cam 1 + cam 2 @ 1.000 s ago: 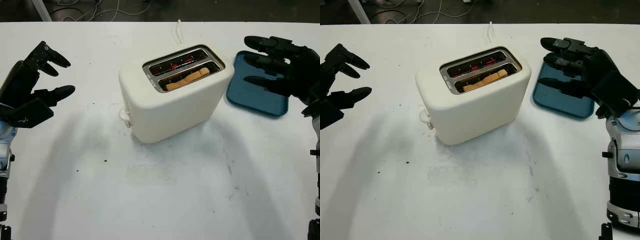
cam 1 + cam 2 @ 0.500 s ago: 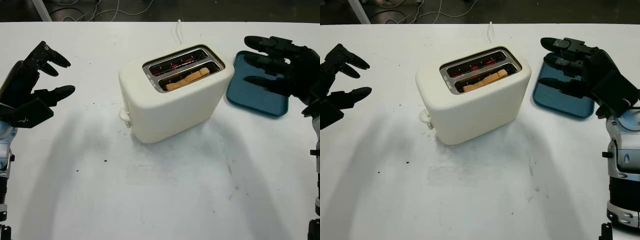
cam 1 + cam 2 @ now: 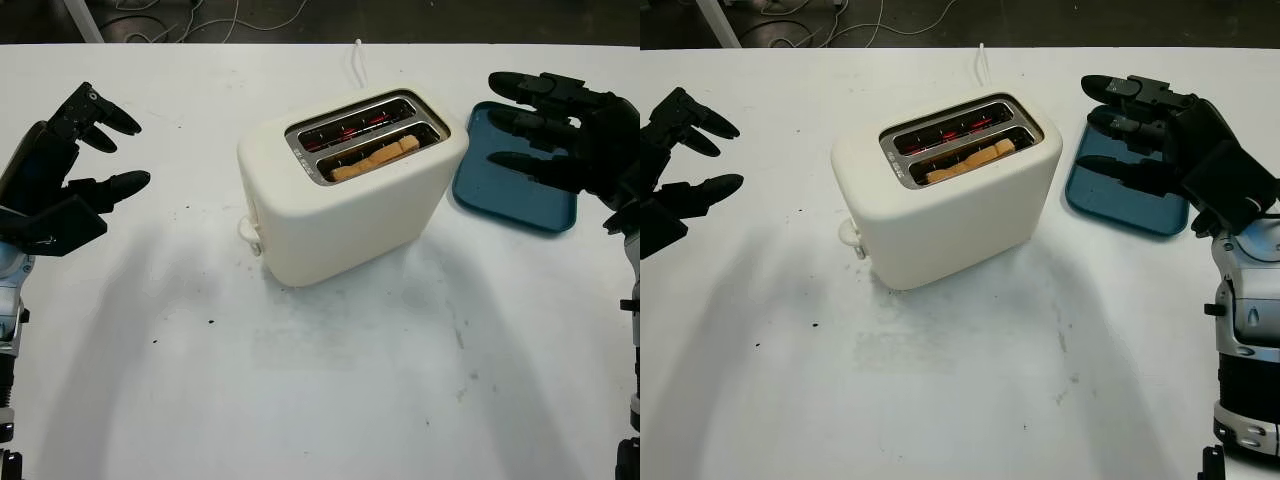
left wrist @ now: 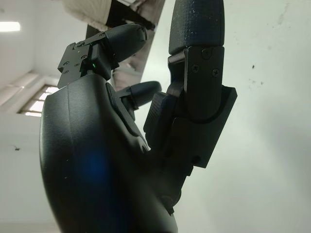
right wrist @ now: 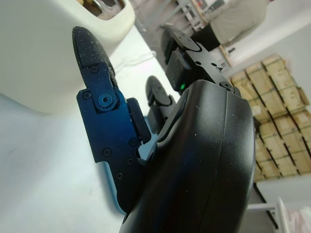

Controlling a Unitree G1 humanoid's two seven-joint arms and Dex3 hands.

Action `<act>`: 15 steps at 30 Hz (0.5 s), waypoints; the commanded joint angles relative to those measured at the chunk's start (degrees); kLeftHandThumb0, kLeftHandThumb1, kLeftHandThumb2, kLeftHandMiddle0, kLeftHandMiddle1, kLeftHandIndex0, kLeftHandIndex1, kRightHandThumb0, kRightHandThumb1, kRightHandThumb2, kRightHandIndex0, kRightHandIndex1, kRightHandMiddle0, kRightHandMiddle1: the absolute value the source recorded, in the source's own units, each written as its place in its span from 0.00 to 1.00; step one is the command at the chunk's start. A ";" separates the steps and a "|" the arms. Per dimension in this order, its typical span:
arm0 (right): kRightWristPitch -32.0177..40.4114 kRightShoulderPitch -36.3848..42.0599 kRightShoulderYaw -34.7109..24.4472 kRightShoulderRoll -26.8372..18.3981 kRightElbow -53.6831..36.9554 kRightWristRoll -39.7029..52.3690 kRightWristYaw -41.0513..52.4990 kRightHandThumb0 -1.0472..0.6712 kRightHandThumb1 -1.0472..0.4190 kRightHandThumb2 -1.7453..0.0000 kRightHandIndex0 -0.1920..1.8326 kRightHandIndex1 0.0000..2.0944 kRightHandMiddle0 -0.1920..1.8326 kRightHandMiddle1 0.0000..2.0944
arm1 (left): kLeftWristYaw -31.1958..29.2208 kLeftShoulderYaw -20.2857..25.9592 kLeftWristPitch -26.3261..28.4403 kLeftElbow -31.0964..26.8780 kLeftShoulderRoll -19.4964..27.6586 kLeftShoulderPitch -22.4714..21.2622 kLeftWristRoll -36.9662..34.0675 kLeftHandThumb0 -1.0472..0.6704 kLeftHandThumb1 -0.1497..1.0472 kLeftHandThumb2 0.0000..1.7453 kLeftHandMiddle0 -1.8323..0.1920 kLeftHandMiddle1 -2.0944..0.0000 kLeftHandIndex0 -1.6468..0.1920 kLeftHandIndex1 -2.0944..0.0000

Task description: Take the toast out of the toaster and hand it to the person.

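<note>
Toaster: we see a cream plastic toaster (image 3: 350, 190) holding a golden toast slice (image 3: 375, 158) in its near slot.
Tray: blue plastic tray (image 3: 512, 190), bare.
Hands: left hand (image 3: 62, 170) and right hand (image 3: 562, 135) open, holding nothing.

The toaster (image 3: 350, 205) has a smooth matt cream plastic shell with a shiny metal top.

Flat white table top (image 3: 300, 400), marked with small dark specks and faint scuffs. Dark blue rectangular plastic tray (image 3: 500, 190) lying flat toward the far right. Thin white cord (image 3: 356, 62) trailing toward the far edge. Beyond that edge, dark floor with loose cables (image 3: 200, 15).
</note>
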 commanded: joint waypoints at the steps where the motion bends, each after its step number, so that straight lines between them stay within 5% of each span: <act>1: 1.29 0.39 -0.20 -0.34 -1.48 0.13 -0.66 0.22 0.17 1.00 0.37 0.00 0.36 0.00 | -0.28 0.24 0.04 -0.27 -0.04 0.31 -0.41 0.00 0.89 0.25 0.91 0.19 0.90 0.27; 15: 0.52 0.28 -0.35 -0.13 -0.75 0.40 -0.49 0.23 0.18 1.00 0.37 0.00 0.36 0.00 | -0.20 0.25 -0.12 -0.40 -0.11 0.40 -0.42 0.00 0.89 0.25 0.91 0.19 0.90 0.27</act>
